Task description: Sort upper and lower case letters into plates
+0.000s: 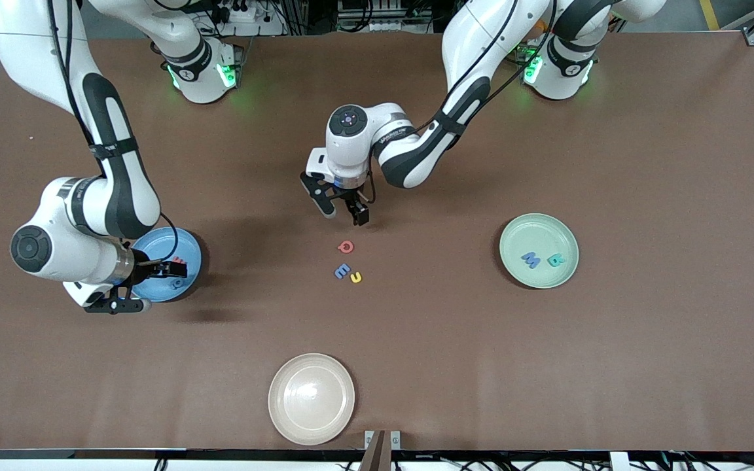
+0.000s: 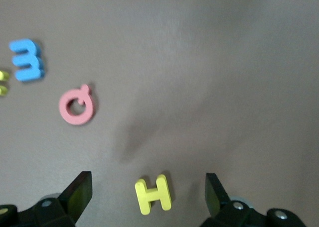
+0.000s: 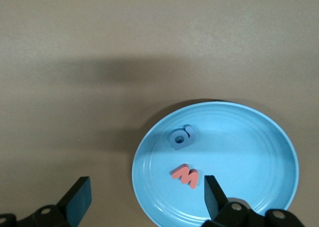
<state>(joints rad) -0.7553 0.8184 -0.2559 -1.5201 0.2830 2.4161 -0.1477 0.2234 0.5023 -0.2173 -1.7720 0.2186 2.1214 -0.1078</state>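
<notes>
Brown desk (image 1: 645, 163). Sky-blue plate (image 1: 184, 245) at right arm's end w/ red m (image 3: 185, 175) + blue letter (image 3: 180, 137); right tool (image 1: 148, 282) over it, jaws wide, empty. Mint plate (image 1: 511, 232) at left arm's end w/ blue M (image 1: 531, 260) + teal letter (image 1: 556, 260). Left tool (image 1: 344, 214) mid-desk over yellow H (image 2: 153, 194), wide, empty. Pink Q (image 1: 345, 246), blue E (image 1: 341, 270), yellow letter (image 1: 355, 278) clustered nearer camera.

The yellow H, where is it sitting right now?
The yellow H lies on the bare table between the open fingers of the left gripper, beside the pink Q; the gripper hides it from the front view.
</notes>
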